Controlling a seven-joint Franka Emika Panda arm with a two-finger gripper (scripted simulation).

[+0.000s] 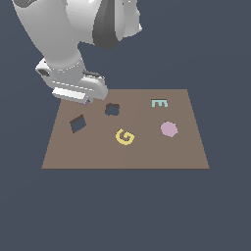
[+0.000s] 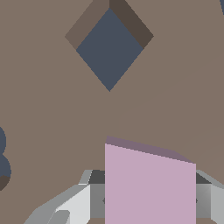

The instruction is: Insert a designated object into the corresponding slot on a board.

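- The board (image 1: 147,147) is a flat, matte brown rectangle with no grain or gloss, lying on a plain dark blue-grey ground.
- The block (image 2: 149,186) is a smooth lilac-pink piece with flat faces and sharp straight edges; in the wrist view one broad face and a thin darker top face show.
- The gripper (image 2: 149,199) holds the block between its grey fingers (image 2: 81,203), one on each side, narrowed onto it.
- In the exterior view only a sliver of the block (image 1: 84,102) shows under the white hand, above the board's far corner on the exterior view's left.
- The block looks about square, so no long axis can be told; its edges sit turned relative to the slot's edges.
- The slot (image 1: 78,123) is a dark tilted square hole with brown inner walls, nearer the camera than the block and apart from it.
- On the board beside the slot: a dark lobed hole (image 1: 112,109), a yellow letter G (image 1: 125,137), a pale teal letter E (image 1: 159,103), a pink hexagon (image 1: 169,129).
- The board between block and slot is bare.
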